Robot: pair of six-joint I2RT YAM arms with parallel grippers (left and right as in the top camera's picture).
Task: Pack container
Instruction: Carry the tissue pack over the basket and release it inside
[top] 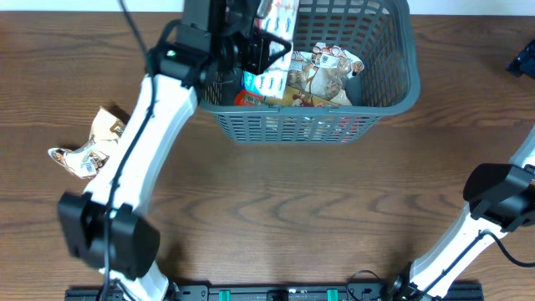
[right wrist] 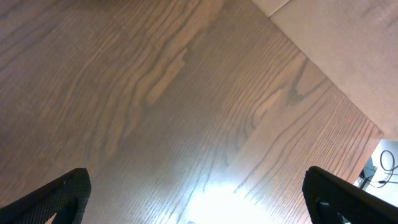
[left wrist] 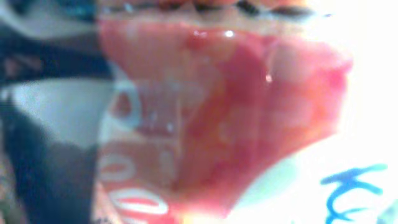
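**Packet poised over the basket**

The container (top: 292, 125) sits at the far middle of the table (top: 284, 209), with several snack packets (top: 326, 73) inside it. The left gripper (top: 261, 48) hangs over its left end, clamped on a red-and-white packet (left wrist: 236, 112). The step in hand looks like the drop, which calls for lowering and letting go. A loose packet (top: 92, 149) lies well to the left. The right gripper (right wrist: 199, 202) is spread wide over bare wood. The left wrist view is all blur, and its fingers are hidden.
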